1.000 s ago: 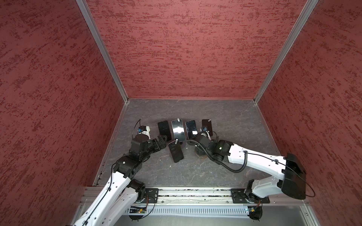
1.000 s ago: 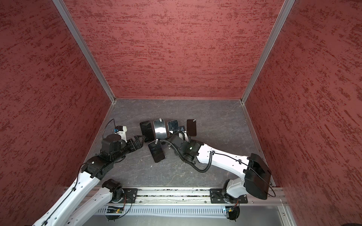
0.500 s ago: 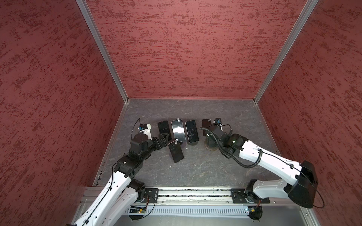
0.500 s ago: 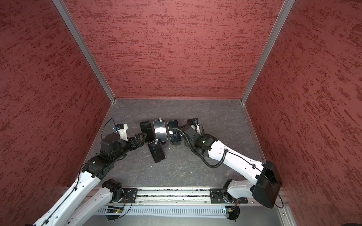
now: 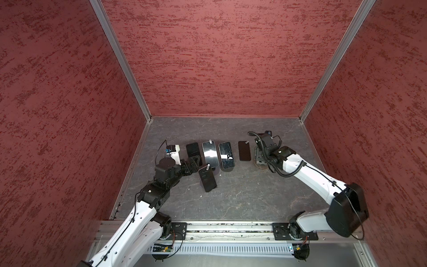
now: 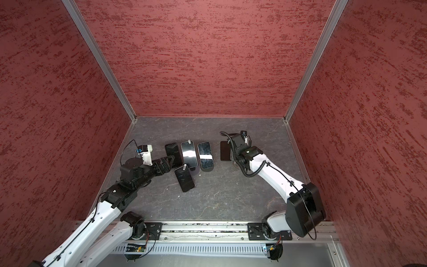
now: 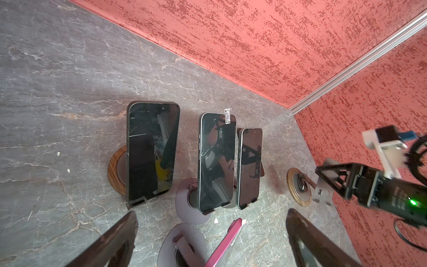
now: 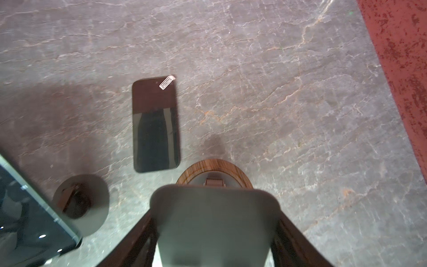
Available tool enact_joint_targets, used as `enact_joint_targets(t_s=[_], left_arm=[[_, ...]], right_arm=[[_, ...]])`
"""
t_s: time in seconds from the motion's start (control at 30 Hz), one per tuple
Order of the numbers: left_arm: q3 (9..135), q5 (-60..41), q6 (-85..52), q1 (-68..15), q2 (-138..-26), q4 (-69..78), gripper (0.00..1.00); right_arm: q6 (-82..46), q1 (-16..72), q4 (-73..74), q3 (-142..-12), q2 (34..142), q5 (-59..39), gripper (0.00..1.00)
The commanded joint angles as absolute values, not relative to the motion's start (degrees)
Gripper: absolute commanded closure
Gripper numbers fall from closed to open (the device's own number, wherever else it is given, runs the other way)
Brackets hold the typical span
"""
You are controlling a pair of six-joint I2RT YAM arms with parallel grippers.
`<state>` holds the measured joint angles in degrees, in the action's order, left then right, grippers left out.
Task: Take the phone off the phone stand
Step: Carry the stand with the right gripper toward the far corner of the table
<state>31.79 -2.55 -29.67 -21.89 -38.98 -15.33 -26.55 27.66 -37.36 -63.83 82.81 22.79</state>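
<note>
The white tab (image 8: 166,82) on the phone (image 8: 155,124) carries print too small for me to read. My right pincer (image 8: 215,217) is clamped on the grey back plate of the phone stand (image 8: 196,168), a finger against each side edge. The phone lies flat, screen up, on the surface (image 8: 277,92) just beside that stand, clear of my fingers. My left pincer (image 5: 195,160) gapes wide, holding nothing, well apart from the stand, beyond the propped phones (image 5: 210,153).
</note>
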Motion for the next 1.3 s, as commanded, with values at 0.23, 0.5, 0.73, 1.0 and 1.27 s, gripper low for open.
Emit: enact_joint_targets(t_s=[0.23, 0.5, 0.73, 1.0, 1.27], left_arm=[[32.3, -0.5, -28.2, -22.1, -38.2, -15.5, 0.0], [32.5, 0.6, -28.2, -22.1, -37.3, -16.4, 0.0], [33.1, 1.1, -27.4, -22.1, -37.3, -16.7, 0.01], [34.0, 1.8, -27.5, -22.1, -38.6, -17.8, 0.0], [34.5, 1.4, -27.9, -22.3, -39.8, -17.9, 0.0]], right_arm=[[-17.3, 18.2, -28.7, -74.0, 93.8, 17.0, 0.51], [-12.7, 12.0, -24.6, -79.8, 101.3, 10.8, 0.5], [-8.3, 9.8, -22.3, -84.1, 107.5, 9.5, 0.5], [-4.7, 7.7, -25.2, -91.0, 113.3, 8.7, 0.48], [-3.0, 6.2, -26.4, -93.3, 116.0, 7.3, 0.45]])
